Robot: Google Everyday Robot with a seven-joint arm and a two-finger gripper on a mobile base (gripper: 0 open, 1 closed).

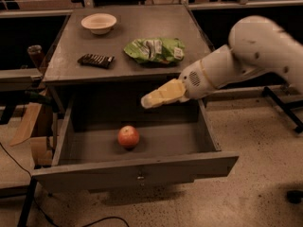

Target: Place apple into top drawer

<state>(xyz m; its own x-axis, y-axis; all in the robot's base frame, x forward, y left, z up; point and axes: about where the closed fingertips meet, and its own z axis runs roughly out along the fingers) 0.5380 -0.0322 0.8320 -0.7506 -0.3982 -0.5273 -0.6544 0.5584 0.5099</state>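
Note:
The red-orange apple point(128, 136) lies on the floor of the open top drawer point(137, 168), near its middle. The drawer is pulled out from under the grey cabinet top point(128, 37). My gripper point(147, 101) hangs above the drawer, up and to the right of the apple, clear of it, with nothing in it. Its yellowish fingers point(161, 95) point left.
On the cabinet top stand a cream bowl point(99, 22), a dark snack bar point(96, 60) and a green chip bag point(154, 49). A cardboard piece point(26, 124) leans at the left of the cabinet. Dark benches run along the back and sides.

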